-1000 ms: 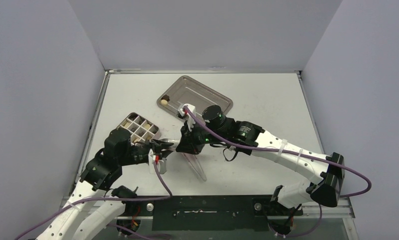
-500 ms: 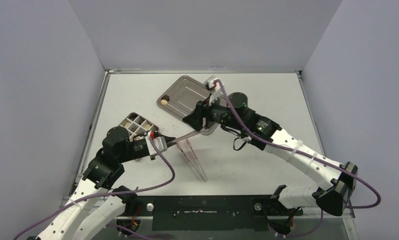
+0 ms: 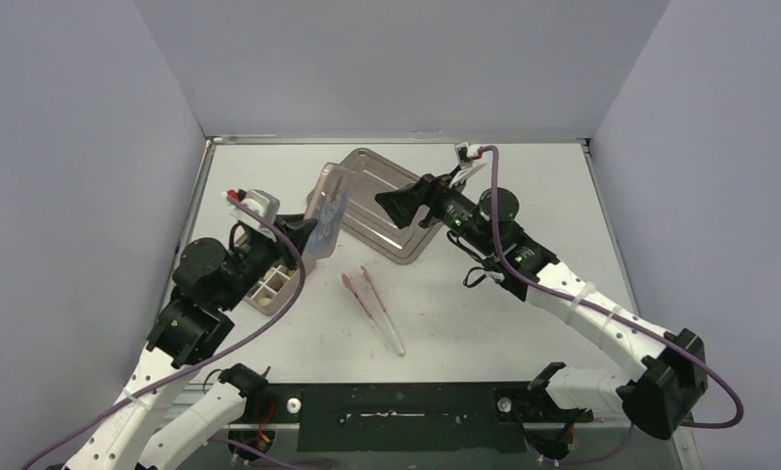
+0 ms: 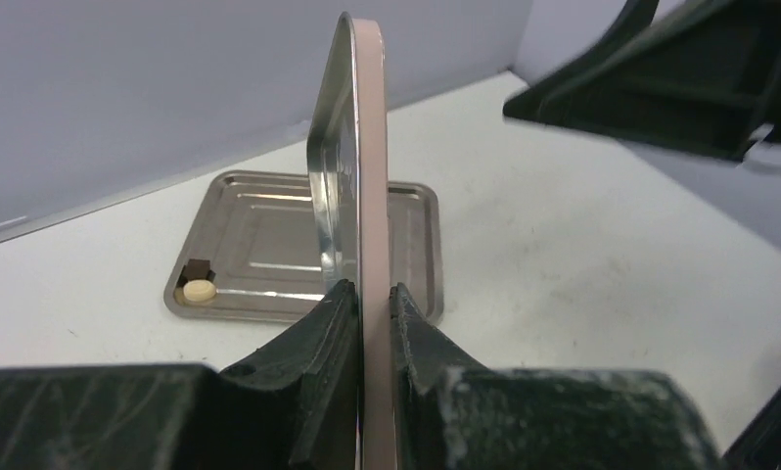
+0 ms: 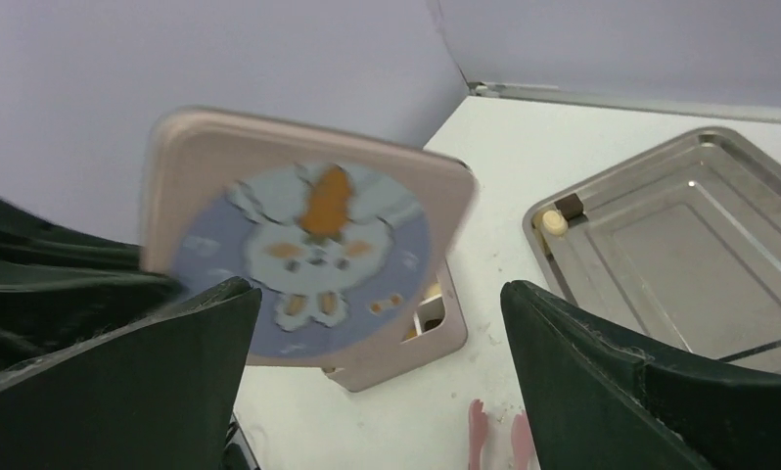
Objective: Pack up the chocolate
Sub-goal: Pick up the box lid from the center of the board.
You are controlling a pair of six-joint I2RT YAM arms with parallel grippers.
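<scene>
My left gripper (image 4: 370,287) is shut on the edge of a pink lid (image 3: 328,209) with a blue picture (image 5: 303,240), held upright. The pink compartment box (image 3: 274,286) sits under it, mostly hidden by lid and arm. One corner of the box (image 5: 436,328) shows a cream piece of chocolate in a cell. A cream chunk (image 4: 200,291) and a dark brown chunk (image 4: 199,269) lie in a corner of the metal tray (image 4: 269,230); both chunks (image 5: 555,223) also show in the right wrist view. My right gripper (image 3: 403,202) hangs wide open over the tray (image 3: 396,211), holding nothing.
Pink tongs (image 3: 372,305) lie on the table in front of the tray, between the arms; their tips (image 5: 494,436) show in the right wrist view. Walls close the table on the left, back and right.
The tongs now lie loose on the table. My left arm swung to the back left and holds the lid up. My right gripper opened and drew back over the tray.
</scene>
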